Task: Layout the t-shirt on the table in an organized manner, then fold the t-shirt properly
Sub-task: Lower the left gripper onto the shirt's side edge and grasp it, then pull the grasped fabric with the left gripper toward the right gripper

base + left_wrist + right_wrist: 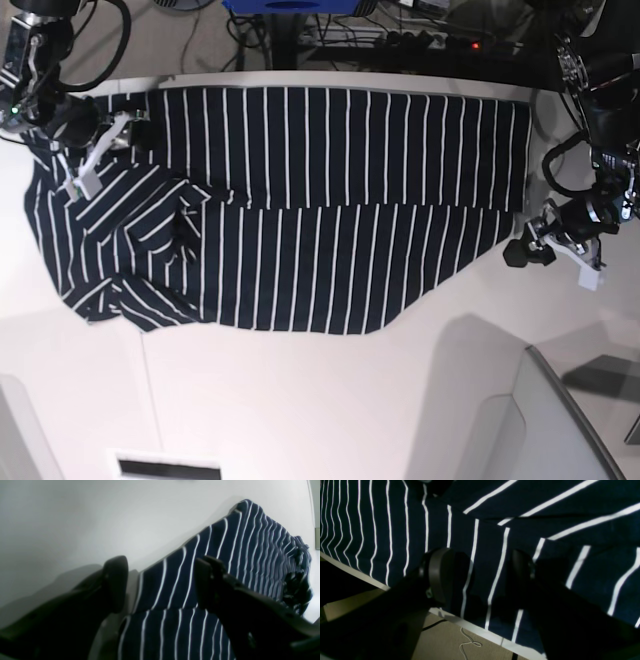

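The t-shirt (pixel 300 210), soft navy cloth with thin white stripes, lies spread across the smooth white table (pixel 300 400), rumpled at my right-hand end. My left gripper (pixel 160 582) stands open and empty at the shirt's edge, and my right gripper (pixel 480 577) hangs open over the cloth near the table's rim. Only the right wrist view shows the white cable (pixel 467 645) on the floor below.

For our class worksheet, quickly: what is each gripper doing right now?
Left gripper: open, at the t-shirt hem, holding nothing.
Right gripper: open over the cloth near the table edge, holding nothing.
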Motion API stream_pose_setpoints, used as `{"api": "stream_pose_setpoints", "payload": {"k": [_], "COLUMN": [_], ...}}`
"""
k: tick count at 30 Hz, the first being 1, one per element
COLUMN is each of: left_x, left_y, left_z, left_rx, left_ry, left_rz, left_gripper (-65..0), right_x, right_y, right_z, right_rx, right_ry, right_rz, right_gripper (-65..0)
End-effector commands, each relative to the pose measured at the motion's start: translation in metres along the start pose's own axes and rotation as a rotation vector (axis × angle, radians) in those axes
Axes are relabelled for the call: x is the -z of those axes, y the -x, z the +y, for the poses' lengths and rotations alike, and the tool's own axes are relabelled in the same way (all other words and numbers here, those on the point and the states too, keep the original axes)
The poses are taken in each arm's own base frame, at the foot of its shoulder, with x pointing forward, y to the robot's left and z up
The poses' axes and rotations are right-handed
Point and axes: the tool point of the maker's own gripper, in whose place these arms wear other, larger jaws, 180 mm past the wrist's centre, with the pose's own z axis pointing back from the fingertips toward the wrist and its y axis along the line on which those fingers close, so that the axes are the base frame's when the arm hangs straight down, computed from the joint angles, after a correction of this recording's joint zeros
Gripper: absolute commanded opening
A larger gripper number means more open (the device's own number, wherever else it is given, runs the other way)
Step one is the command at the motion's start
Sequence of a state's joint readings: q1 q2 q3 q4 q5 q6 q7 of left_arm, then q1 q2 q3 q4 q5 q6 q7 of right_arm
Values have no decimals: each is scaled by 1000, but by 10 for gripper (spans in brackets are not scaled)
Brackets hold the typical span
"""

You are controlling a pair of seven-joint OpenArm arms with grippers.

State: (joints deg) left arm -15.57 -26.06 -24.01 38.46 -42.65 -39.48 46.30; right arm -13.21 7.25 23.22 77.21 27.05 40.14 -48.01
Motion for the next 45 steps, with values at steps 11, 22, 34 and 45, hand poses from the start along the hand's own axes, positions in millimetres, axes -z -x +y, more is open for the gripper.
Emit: {"api": "stream_pose_setpoints", "payload": {"k": [11,22,34,45], "left_x": [26,39,27,-15], "left_y": [16,16,0,43], "left_z": [-7,-21,-49,-167], "left_rx": [-28,-14,232,741], "left_ry": [21,42,54,224], "left_rz": [32,17,-40,-42], "left_gripper": [-268,-553,-650,-650], "right_x": [-3,-3,-3,-2], "right_y": [0,0,1,-3], "right_z": [-5,-5,-5,-4], "right_rx": [-10,-9,-11,-13], "right_ry": [15,14,17,13], "right_rz": [9,10,13,7], "right_gripper": [-317,-317,-317,-317]}}
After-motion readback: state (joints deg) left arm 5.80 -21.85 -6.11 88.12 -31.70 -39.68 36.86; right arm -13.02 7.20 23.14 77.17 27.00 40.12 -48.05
